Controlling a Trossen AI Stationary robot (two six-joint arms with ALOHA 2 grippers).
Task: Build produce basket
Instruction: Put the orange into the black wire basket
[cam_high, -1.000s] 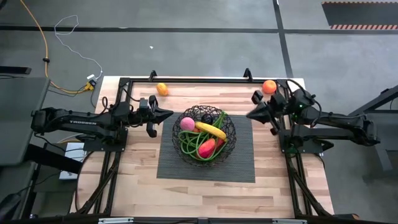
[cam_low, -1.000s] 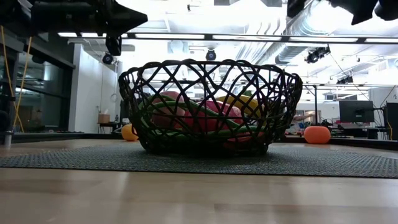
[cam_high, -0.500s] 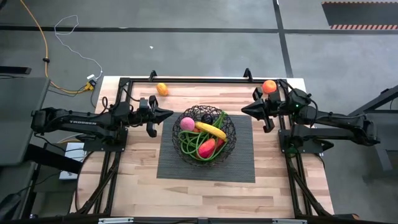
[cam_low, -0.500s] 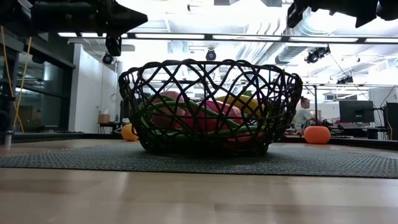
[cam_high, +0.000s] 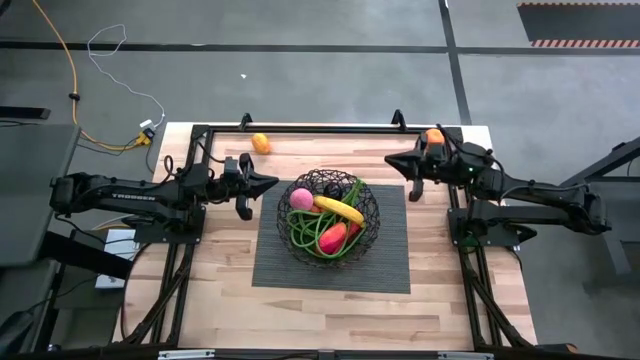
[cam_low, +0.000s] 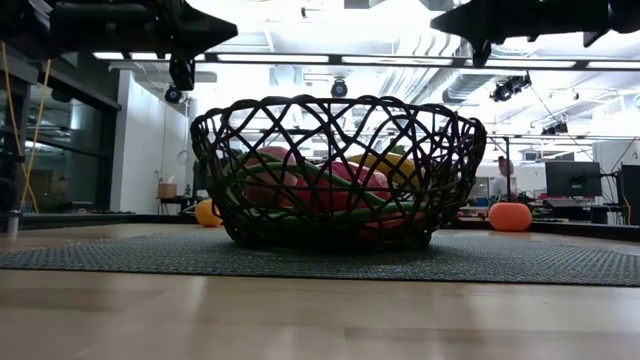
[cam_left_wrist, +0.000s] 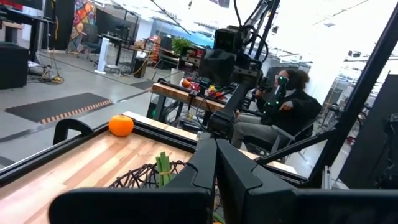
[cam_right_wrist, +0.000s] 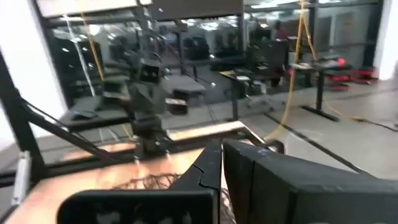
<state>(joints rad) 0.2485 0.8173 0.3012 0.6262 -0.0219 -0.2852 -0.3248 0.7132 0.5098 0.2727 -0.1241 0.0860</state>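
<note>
The wire basket (cam_high: 329, 215), a round black bowl of criss-crossing mesh, sits on a dark ribbed mat (cam_high: 385, 262) in the middle of the wooden table (cam_high: 220, 300). Through its see-through wall show a pink peach (cam_high: 301, 198), one yellow banana (cam_high: 339, 208), a red pepper (cam_high: 333, 238), a bundle of long green beans (cam_high: 305, 236) and a dark round fruit (cam_high: 332, 190).

The basket lies between the two grippers, apart from both. The left gripper (cam_high: 274, 182) hangs just beside the basket's rim on its own side, fingers clenched together and holding nothing. The right gripper (cam_high: 390, 160) hangs near the basket's far rim on the opposite side, likewise pinched closed and empty.

Two fruits remain outside the basket: one oblong yellow-orange (cam_high: 260, 143) fruit near the table's far edge beyond the left gripper, and an orange (cam_high: 434, 136) at the far corner, partly covered by the right arm behind its gripper.
</note>
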